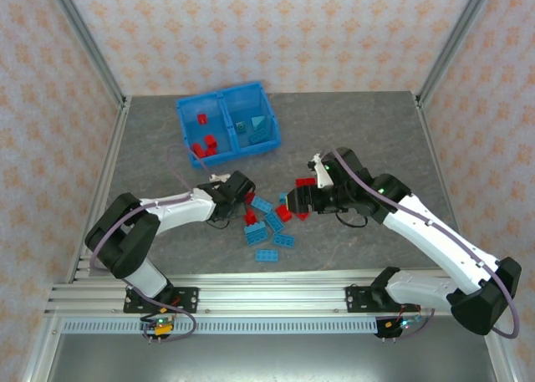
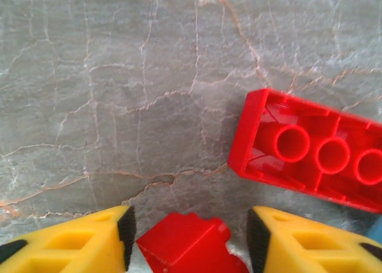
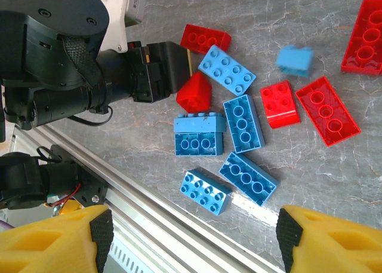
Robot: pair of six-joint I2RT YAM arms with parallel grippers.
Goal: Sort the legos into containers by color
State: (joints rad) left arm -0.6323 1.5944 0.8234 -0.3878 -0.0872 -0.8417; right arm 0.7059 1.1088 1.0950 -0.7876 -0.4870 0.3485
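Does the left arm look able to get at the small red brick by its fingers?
Likely yes: the left gripper is open, the small red brick sits between its fingers with nothing over it, and the long red brick lies apart ahead.

Legos [image 1: 267, 223] clutter the table's [image 1: 376, 131] middle, left arm [image 1: 175, 205] and right arm [image 1: 426, 223] leaning in beside them — the bin [image 1: 219, 95] blocks the far edge left of centre — far right corner open.
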